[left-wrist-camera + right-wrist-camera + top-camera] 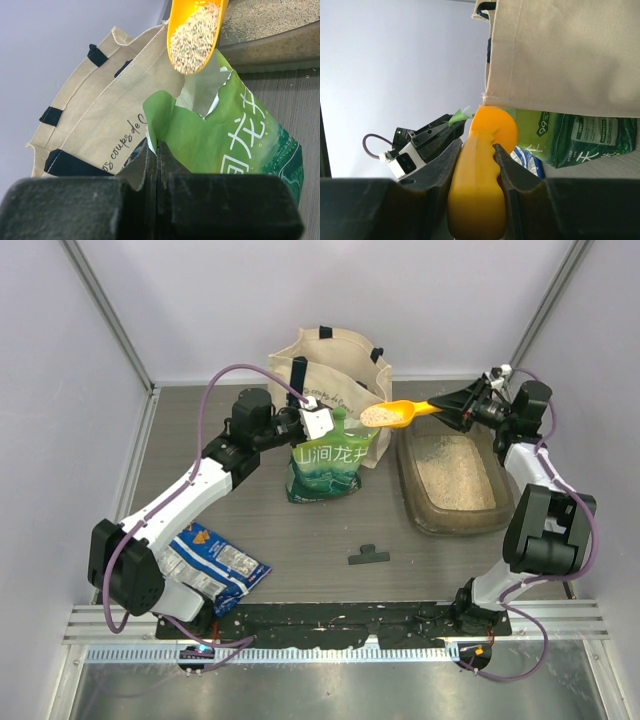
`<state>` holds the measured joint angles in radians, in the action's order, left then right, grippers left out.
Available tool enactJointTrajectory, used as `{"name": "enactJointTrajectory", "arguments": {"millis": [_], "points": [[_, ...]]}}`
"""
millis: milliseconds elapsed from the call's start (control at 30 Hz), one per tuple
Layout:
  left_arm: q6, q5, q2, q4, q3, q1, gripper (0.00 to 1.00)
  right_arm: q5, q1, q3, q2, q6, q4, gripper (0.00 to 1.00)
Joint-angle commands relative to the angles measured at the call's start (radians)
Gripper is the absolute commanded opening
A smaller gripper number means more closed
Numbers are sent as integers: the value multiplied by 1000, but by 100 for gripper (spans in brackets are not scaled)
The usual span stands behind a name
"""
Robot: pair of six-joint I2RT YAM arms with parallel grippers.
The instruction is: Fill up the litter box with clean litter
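Litter (378, 416) heaps the orange scoop (398, 412) we grip in our right hand (447, 405); just ahead of it, our left hand (157, 150) pinches the green pouch (325, 465).

The tote bag (330, 355) is cream canvas, a coarse, matt weave with stitched seams and black webbing straps. The green pouch (325, 472) is glossy printed plastic film, crinkled, and pale inside at its torn mouth. The orange scoop (398, 413) is smooth moulded plastic with a soft sheen. The litter (194, 42) in it is dry, matt and grainy. The litter box (460, 521) is smooth translucent grey-brown plastic. The blue snack bag (215, 562) shines like foil, while the table (300, 530) is dull grey and finely ribbed.
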<state>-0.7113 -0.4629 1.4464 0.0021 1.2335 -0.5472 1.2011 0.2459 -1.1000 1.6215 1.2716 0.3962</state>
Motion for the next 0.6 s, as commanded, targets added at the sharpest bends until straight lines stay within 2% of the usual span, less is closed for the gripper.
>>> {"name": "enactJointTrajectory", "arguments": {"millis": [0,233,467,567], "points": [[-11,21,-31,185,34,12,0,38,41,3,-100,25,47,1],[-8,20,-12,190,44,12,0,92,182,117,-199,38,40,1],[-1,1,5,199,50,12,0,144,398,180,-265,32,33,1],[6,-6,11,203,52,10,0,179,489,177,-256,-88,-61,1]]}}
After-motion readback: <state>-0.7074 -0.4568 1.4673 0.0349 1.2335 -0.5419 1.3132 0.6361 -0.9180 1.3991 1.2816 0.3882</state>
